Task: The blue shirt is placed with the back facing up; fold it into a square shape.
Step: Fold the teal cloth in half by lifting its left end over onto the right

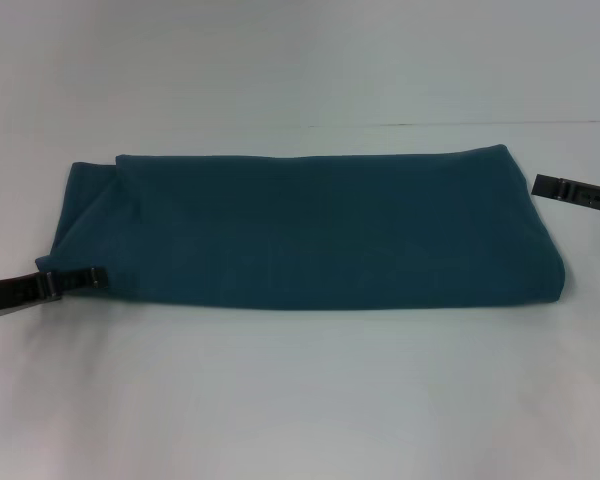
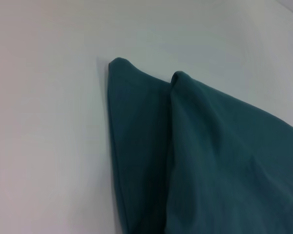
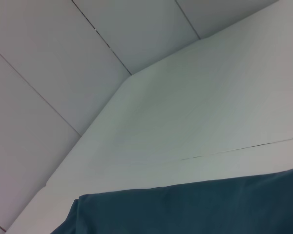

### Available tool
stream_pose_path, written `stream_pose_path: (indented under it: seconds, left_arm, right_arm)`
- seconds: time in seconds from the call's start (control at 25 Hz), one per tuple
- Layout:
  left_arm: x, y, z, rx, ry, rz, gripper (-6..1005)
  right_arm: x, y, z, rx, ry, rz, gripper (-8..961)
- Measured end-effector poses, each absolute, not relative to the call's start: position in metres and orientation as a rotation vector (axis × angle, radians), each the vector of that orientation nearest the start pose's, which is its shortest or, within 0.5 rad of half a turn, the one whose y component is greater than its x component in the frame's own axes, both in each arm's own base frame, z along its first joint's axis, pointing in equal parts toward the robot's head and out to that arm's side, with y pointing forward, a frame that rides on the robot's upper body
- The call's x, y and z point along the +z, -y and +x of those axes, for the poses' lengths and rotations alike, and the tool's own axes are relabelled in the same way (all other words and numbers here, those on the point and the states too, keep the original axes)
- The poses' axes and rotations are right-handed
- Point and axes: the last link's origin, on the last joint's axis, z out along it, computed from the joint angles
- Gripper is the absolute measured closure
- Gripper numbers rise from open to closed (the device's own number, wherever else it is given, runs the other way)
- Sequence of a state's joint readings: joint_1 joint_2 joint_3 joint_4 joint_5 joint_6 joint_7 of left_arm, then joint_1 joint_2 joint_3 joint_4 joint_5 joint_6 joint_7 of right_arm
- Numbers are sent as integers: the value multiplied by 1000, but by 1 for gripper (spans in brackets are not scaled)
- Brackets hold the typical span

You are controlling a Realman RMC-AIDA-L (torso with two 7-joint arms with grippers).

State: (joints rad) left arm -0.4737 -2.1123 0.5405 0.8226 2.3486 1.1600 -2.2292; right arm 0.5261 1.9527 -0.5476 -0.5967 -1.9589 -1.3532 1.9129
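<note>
The blue shirt lies on the white table as a long flat band running left to right, with a narrower layer showing at its left end. My left gripper reaches in low from the left and lies over the shirt's near left corner. The left wrist view shows two folded shirt corners side by side on the table. My right gripper hovers just off the shirt's right edge, not touching it. In the right wrist view the shirt's edge is seen with bare table beyond.
White table surface surrounds the shirt on all sides, with a thin seam line across it behind the shirt. A pale panelled wall rises beyond the table's far edge.
</note>
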Motion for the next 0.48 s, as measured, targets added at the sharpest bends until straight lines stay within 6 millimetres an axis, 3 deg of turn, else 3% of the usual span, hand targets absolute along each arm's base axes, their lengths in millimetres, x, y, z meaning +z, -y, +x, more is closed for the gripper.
stream_pose_path:
  seconds: [0.48]
  left_arm:
    - [34,-357,-344,-411,1591,-1912,125]
  right_arm:
    - [69,-365,313,799,-1354,-2171,174]
